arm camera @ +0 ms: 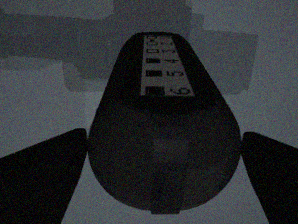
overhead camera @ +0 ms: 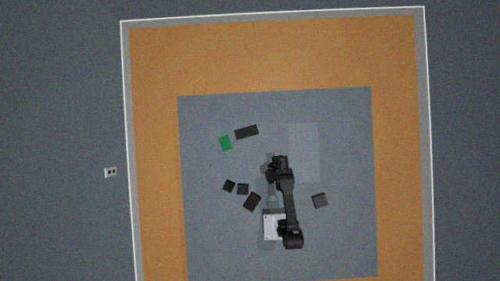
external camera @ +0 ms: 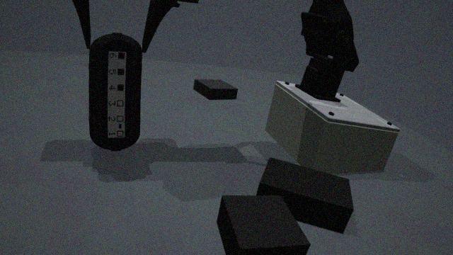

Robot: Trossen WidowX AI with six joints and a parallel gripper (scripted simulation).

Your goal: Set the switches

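Observation:
The dark controller unit (external camera: pixel 97 95) (arm camera: pixel 165 120) is held on end, its long axis close to upright in the exterior view, with its underside facing that camera. The label (external camera: pixel 117 95) (arm camera: pixel 167 65) shows filled squares for 4, 5 and 6 and empty squares for 1, 2 and 3; a small dark mark sits between squares 1 and 2. My gripper (external camera: pixel 116 49) (arm camera: pixel 165 140) is shut on the unit near its number 6 end, one finger at each side. The rocker switches are hidden on the far side. I cannot tell whether the lower end touches the bench.
A pale box (overhead camera: pixel 270 226) (external camera: pixel 340 145) stands under the arm's base. Dark blocks (overhead camera: pixel 251 201) (external camera: pixel 308 191) lie near it, and another (overhead camera: pixel 319 200) lies on its other side. A green piece (overhead camera: pixel 225 143) and a long dark block (overhead camera: pixel 246 132) lie farther off.

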